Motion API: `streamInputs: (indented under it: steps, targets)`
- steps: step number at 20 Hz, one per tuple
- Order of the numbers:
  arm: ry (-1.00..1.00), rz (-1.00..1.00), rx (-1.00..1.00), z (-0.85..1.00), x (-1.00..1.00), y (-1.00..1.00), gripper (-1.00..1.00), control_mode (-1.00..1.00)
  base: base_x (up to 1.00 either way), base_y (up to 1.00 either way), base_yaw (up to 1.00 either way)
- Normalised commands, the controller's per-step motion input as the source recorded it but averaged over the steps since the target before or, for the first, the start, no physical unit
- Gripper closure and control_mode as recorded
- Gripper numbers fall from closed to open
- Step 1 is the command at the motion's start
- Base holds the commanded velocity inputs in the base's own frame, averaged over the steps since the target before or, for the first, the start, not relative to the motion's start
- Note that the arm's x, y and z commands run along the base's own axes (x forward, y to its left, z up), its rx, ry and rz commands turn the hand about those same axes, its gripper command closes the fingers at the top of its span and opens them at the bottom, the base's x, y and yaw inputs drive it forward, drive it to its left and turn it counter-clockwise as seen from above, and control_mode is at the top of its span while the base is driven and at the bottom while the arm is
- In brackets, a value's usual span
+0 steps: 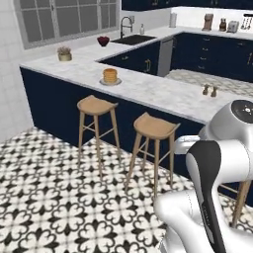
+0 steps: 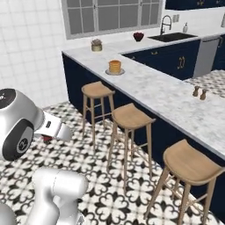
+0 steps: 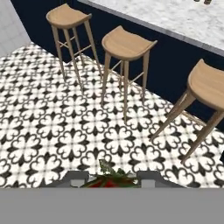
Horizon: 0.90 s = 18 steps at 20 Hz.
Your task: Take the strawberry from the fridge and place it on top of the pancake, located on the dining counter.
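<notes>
- And here's the tool (image 3: 109, 180), clenched on the strawberry (image 3: 110, 181), red flesh and green leaves poking up between the two dark fingertips (image 3: 75, 178) in the hand view.
- From the right base view, a speck of red shows just under the white hand, low at the left above the floor (image 2: 110, 202).
- Below the tool lies black-and-white patterned floor tile, with nothing else close beside the fruit.
- Moving outward: three wooden stools in a row along the navy base, the nearest stool (image 3: 209, 94) off to the right in the hand view, the other two further along.
- Above them runs the marble table (image 1: 163, 91), well apart from the tool.
- The pancake (image 1: 110, 75) sits on its pale plate (image 1: 110, 82) on that table, above the far stool (image 1: 97, 106), nothing on top of the stack yet.
- Two small shakers (image 1: 210, 91) stand further along the table.
- A tan pot (image 1: 64, 54) and a dark red bowl (image 1: 103, 41) sit beyond, toward the sink (image 1: 134, 38).
</notes>
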Motion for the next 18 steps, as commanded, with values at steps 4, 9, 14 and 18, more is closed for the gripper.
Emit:
streamInputs:
  steps: [4,9,14,18]
  targets:
    - [0.0,0.0,0.0,0.0,0.0,0.0,1.0,1.0,0.84,0.96,-0.5]
    - [0.0,0.0,0.0,0.0,0.0,0.0,1.0,1.0,0.62,1.0,-0.47]
    - [0.0,0.0,0.0,0.0,0.0,0.0,1.0,1.0,0.73,1.0,-0.49]
    - [0.0,0.0,0.0,0.0,0.0,0.0,1.0,1.0,0.59,1.0,-0.46]
